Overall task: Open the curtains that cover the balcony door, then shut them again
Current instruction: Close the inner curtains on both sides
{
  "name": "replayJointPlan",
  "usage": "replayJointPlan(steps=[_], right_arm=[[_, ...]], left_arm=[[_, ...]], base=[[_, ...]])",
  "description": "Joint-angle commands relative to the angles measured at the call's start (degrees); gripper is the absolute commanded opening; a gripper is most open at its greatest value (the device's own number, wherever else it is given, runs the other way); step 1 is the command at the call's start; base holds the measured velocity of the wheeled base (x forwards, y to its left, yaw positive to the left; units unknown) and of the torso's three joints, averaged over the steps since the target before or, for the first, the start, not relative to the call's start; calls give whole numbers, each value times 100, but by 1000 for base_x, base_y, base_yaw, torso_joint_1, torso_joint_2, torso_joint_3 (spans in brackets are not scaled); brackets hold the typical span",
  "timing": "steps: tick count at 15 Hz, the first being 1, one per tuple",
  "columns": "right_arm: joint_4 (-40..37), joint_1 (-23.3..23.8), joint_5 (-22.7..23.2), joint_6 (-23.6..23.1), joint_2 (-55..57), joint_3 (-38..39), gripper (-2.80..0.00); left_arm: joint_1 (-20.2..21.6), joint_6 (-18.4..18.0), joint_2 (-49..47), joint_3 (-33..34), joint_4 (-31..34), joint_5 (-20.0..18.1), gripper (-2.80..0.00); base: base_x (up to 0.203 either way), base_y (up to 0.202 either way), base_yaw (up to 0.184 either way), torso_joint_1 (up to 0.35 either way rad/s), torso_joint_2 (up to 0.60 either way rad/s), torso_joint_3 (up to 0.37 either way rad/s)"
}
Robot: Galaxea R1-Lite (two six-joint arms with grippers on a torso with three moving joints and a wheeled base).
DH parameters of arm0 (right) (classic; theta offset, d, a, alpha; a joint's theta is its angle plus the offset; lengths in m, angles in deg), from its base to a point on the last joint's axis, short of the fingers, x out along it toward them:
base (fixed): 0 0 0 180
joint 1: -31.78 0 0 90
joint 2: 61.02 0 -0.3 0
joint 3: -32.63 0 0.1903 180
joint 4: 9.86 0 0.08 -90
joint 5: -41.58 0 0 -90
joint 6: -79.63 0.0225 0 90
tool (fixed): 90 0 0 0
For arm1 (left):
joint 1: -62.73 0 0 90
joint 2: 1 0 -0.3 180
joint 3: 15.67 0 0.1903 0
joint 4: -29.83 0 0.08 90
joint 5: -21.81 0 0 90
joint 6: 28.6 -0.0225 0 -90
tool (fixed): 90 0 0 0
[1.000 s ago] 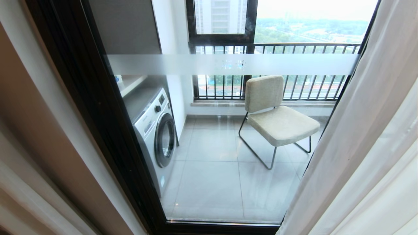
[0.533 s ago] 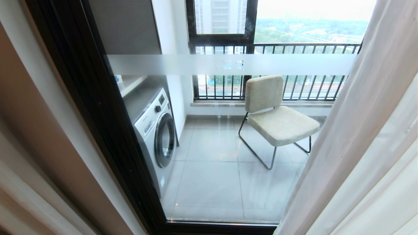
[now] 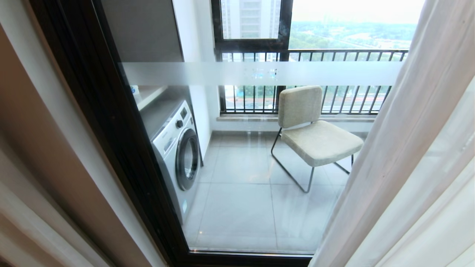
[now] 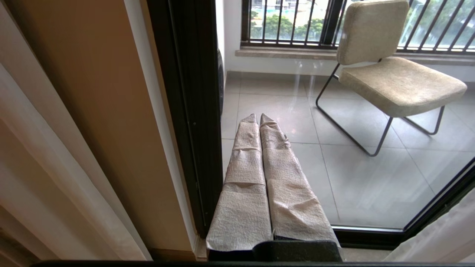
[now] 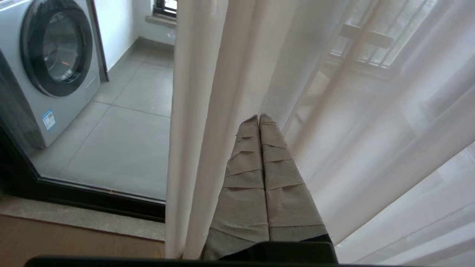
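Two grippers, both pressed closed and empty; the right gripper has its tips against the white sheer curtains at frame right; the left gripper points at the bare balcony door filling frame centre.

Left gripper: fingers wrapped in pale creased tape, pressed together, pointing at the balcony door. Door: dark frame, clear glass. Behind the glass: grey tiled floor, beige cushioned chair on thin metal legs, barred railing. Beige curtain folds beside the frame.
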Motion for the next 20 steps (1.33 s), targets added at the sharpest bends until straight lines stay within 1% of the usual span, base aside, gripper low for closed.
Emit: replayJointPlan(steps=[1,2,4,20], right_arm=[[-197,8,360,45,-678,5,-280],[-326,7,342,230,-678,5,-280],[-516,7,201,896,-678,-19,-280],[-450,7,193,951,-678,-4,-280]], left_arm=[[0,2,2,0,-1,3,-280],[0,2,2,0,-1,3,-280],[0,2,2,0,-1,3,-280],[0,2,2,-9,-1,3,-280]], base=[[0,0,0,0,0,0],[0,0,0,0,0,0],[0,0,0,0,0,0],[0,0,0,0,0,0]])
